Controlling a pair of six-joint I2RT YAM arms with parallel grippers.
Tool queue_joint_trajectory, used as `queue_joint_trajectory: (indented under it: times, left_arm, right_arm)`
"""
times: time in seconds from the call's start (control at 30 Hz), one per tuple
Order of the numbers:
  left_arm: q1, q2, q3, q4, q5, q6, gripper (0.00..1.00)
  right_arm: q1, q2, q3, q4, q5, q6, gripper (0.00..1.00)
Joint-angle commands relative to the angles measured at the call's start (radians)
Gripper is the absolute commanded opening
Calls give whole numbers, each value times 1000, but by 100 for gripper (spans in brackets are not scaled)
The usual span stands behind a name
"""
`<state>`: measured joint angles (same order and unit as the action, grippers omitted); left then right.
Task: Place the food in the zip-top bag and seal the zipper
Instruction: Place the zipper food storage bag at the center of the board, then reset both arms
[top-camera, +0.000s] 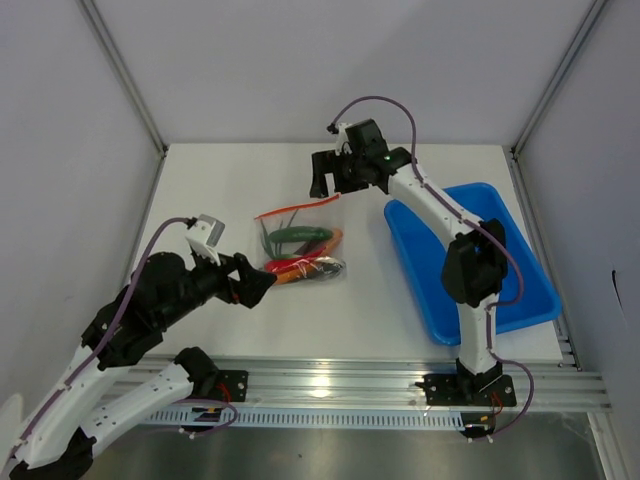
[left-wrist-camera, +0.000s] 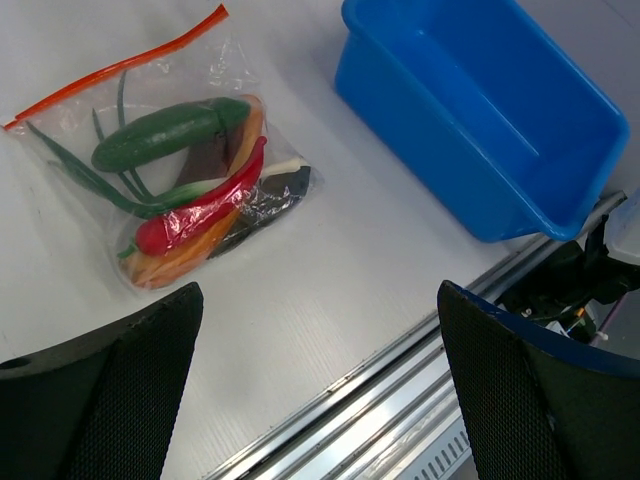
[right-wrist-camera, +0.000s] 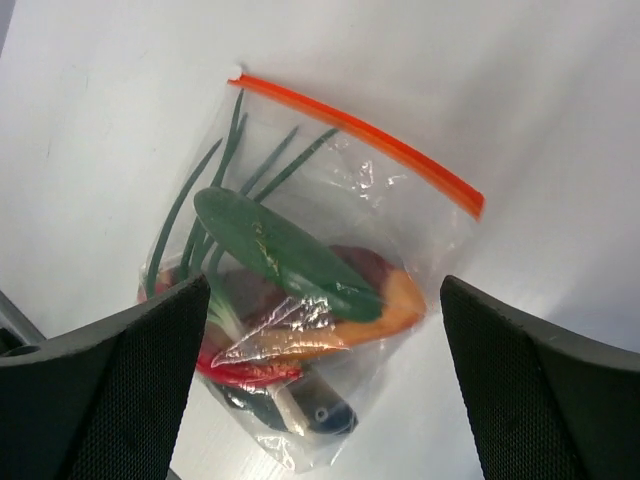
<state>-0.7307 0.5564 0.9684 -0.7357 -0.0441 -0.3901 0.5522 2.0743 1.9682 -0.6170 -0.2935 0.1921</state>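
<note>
White tabletop (top-camera: 230, 190), grey walls (top-camera: 60, 100), L end effector (top-camera: 258, 283) spread, R end effector (top-camera: 330, 178) spread

Crinkly clear zip-top bag (top-camera: 318, 222) lies flat on the white table (top-camera: 230, 180), all food inside. Thin orange-red zipper strip (right-wrist-camera: 360, 130) runs straight along the mouth, no gap I can see. Dark green cucumber (left-wrist-camera: 170, 133) on top. Thin green onion stalks (right-wrist-camera: 215, 170) fan toward the zipper. Red chili (left-wrist-camera: 205, 210) and dark red sausage in its yellow-orange bun (right-wrist-camera: 385, 305) sit at the bag's bottom end.
</note>
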Motion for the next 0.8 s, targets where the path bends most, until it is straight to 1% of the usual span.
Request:
queue_joint_trajectory:
  times: [0.0, 0.07, 0.1, 0.13, 0.2, 0.23, 0.27, 0.3, 0.33, 0.4, 0.43, 0.5, 0.53, 0.67, 0.73, 0.77]
  left_arm:
    - [4, 17, -19, 64, 36, -26, 99]
    - [5, 22, -34, 76, 70, -35, 99]
    - [5, 28, -42, 88, 82, -38, 99]
    - [4, 28, -46, 96, 88, -42, 99]
    - [5, 34, -57, 105, 101, -53, 100]
    - [5, 39, -60, 114, 110, -58, 99]
    - [4, 40, -68, 120, 116, -65, 99]
    - [5, 42, -72, 133, 125, -70, 100]
    - [4, 43, -77, 137, 128, -82, 100]
    - [5, 43, -86, 147, 144, -95, 100]
    - [4, 43, -89, 153, 154, -108, 100]
    - [5, 39, -103, 160, 164, -125, 100]
    - [5, 30, -115, 171, 171, -142, 100]
    - [5, -7, -167, 199, 196, -194, 100]
    - [4, -35, -198, 219, 216, -231, 99]
    - [5, -45, -214, 258, 257, -242, 99]
  right_arm:
    - [2, -227, -42, -79, 155, -22, 99]
    - [15, -316, -124, -78, 256, 1, 99]
    - [17, -400, -168, -81, 287, 13, 99]
    - [18, -437, -242, -116, 368, 54, 99]
    - [20, -509, -319, -156, 427, 92, 99]
    - [23, -584, -409, -182, 457, 105, 100]
    - [31, -629, -460, -187, 470, 131, 99]
    - [46, -716, -509, -188, 485, 145, 99]
    - [57, -761, -596, -193, 491, 171, 99]
    - [83, -853, -676, -199, 499, 200, 99]
    - [86, -946, -742, -202, 501, 239, 100]
    - [106, -1032, -799, -214, 487, 274, 99]
    - [112, -1112, -842, -219, 485, 309, 99]
    - [147, -1266, -913, -270, 478, 377, 99]
    - [182, -1327, -956, -248, 472, 386, 99]
    - [193, -1386, -995, -207, 446, 382, 99]
